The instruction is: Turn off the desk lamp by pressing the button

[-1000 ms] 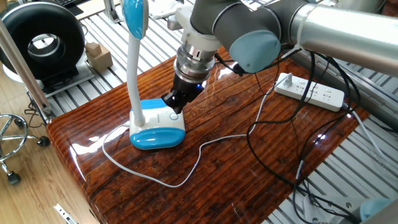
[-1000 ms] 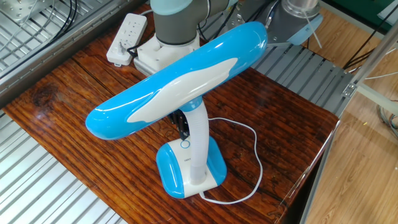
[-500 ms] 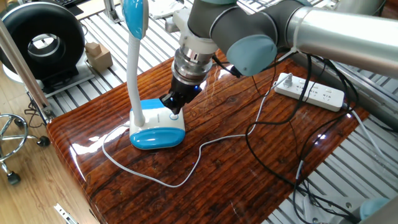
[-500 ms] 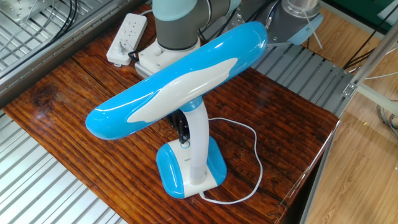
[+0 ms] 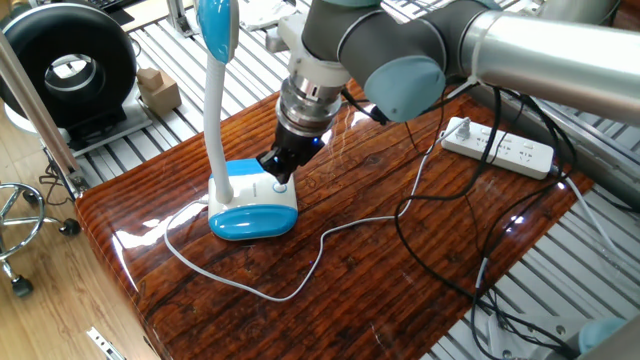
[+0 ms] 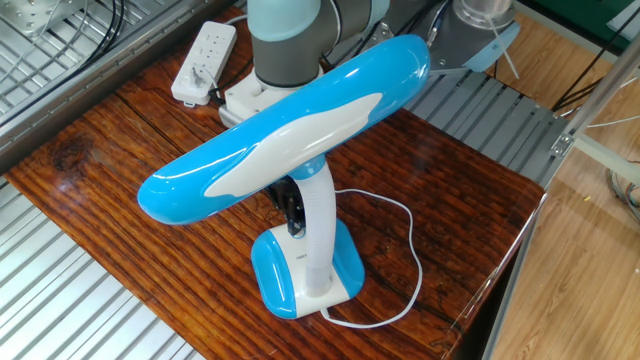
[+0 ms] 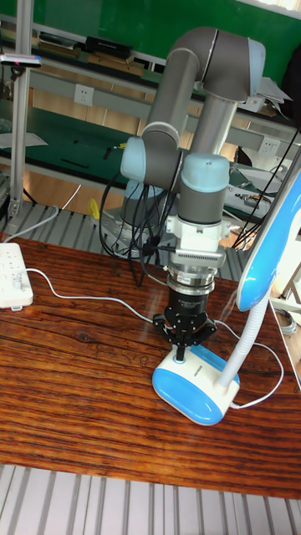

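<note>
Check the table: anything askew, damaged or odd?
Nothing stands out. The desk lamp stands upright on the table, its cord lying loose beside it. The gripper is down at the base's white top. The power strip lies flat near the edge.

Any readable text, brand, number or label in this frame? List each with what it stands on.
No text can be read.
Small grey mark on the desk lamp base, below the gripper: too small to read.
Power strip: sockets only, no legible markings.
</note>
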